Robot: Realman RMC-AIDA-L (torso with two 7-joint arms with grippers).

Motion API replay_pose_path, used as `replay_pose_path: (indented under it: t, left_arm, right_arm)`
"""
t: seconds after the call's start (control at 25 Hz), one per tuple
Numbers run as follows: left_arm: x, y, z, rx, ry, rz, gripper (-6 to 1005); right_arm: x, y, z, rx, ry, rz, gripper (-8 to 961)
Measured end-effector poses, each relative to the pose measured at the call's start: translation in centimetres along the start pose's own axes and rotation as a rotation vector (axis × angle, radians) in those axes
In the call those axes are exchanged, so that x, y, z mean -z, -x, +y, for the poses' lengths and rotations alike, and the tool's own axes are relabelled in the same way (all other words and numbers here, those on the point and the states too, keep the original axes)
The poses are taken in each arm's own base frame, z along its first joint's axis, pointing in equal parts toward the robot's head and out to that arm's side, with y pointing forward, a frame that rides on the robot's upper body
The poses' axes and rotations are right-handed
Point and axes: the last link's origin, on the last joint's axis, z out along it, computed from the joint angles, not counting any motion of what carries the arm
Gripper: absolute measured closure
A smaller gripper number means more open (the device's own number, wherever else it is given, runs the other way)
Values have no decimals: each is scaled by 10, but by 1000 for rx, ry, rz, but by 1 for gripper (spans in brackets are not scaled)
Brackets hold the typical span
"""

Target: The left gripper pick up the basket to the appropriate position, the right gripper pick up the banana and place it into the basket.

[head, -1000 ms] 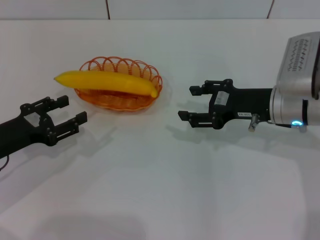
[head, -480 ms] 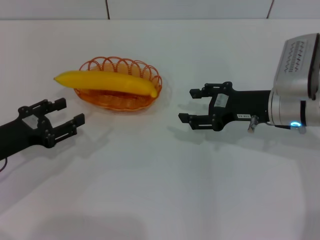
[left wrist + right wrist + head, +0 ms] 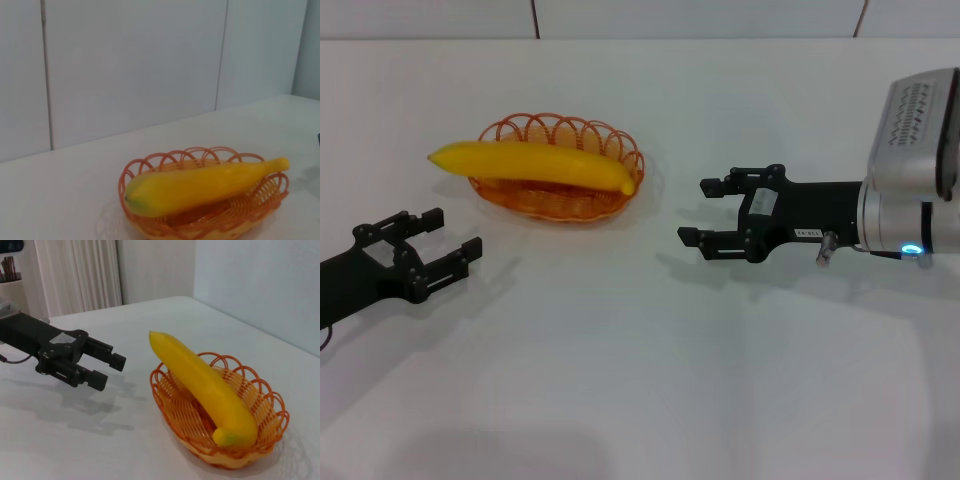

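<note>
The orange wire basket (image 3: 615,200) sits on the white table at the back left, with the yellow banana (image 3: 535,165) lying across it and sticking out past the rim on the left. The same basket (image 3: 265,192) and banana (image 3: 200,187) fill the left wrist view, and the right wrist view shows the basket (image 3: 175,412) holding the banana (image 3: 200,385) too. My left gripper (image 3: 451,240) is open and empty, low at the left, in front of the basket; it also appears as the left gripper (image 3: 111,369) in the right wrist view. My right gripper (image 3: 699,210) hangs open and empty to the right of the basket.
A white tabletop (image 3: 640,380) spreads under both arms. A tiled wall runs along the table's far edge. Curtains and a container of sticks (image 3: 10,270) stand far behind the left arm in the right wrist view.
My left gripper has drawn back toward the lower left, away from the basket. The right gripper, basket and banana have stayed in place.
</note>
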Motion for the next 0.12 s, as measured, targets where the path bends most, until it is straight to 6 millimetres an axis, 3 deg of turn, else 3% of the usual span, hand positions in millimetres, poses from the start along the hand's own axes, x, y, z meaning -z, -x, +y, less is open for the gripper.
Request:
replay_pose_path:
  t: [0.12]
  left_arm:
    - [0,0,0,0,0,1,298]
  right_arm:
    - [0,0,0,0,0,0,220]
